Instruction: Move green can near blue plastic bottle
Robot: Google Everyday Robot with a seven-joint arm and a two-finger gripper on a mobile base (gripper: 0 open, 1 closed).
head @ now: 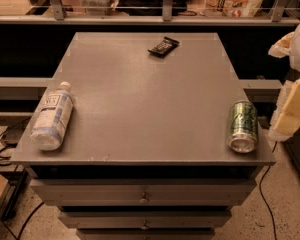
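- Grey tabletop (140,99) carries three things: one green can (242,125), one blue plastic bottle (52,115) and one dark wrapped packet (163,46).
- Can lies on its side at the lower right, silver end toward the front, close to both the right and front edges.
- Bottle lies on its side at the lower left, white cap pointing up-frame, close to the left edge and well apart from the can.
- Packet sits near the far edge, upper centre.
- One hand (294,104) shows as pale cream shapes cut off by the right border, near the can but off the tabletop; whether it is open or closed I cannot tell.
- Broad bare surface stretches between can and bottle.
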